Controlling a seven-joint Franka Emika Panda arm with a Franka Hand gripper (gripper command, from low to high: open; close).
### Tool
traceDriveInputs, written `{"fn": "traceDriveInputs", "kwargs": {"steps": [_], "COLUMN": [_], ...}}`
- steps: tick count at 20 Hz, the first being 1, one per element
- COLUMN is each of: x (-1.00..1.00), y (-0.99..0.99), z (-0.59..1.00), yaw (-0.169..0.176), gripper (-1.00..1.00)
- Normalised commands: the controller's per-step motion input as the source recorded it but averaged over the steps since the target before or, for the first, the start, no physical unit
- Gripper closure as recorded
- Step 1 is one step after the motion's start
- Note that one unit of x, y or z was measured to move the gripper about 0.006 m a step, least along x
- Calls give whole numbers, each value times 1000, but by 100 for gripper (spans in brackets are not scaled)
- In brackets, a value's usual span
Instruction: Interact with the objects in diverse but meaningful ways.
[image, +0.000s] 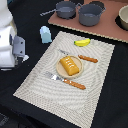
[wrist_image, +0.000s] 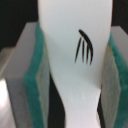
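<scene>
In the wrist view a white fish with black fin lines fills the frame, clamped between my gripper's teal pads. In the exterior view my arm is at the left edge, beside the placemat; its fingers and the fish are not clear there. A yellow banana lies at the mat's far side. An orange ridged bread block sits on a small plate. A pale blue cup stands beyond the mat's far left corner. A grey long-handled pot is at the back.
A woven beige placemat covers the middle of the dark table. A knife and a fork with orange handles flank the plate. A pink board at the back holds a second grey pot; a bowl is at the back right.
</scene>
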Motion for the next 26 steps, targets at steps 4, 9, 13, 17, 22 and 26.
{"fn": "traceDriveInputs", "kwargs": {"steps": [4,9,13,17,22,26], "x": [768,737,709,794,972,1000], "y": [-634,-632,-538,-398,-235,-166], "z": [628,353,84,22,113,61], "yaw": [-2,-46,-68,-118,-36,0], "gripper": [100,100,100,100,100,100]}}
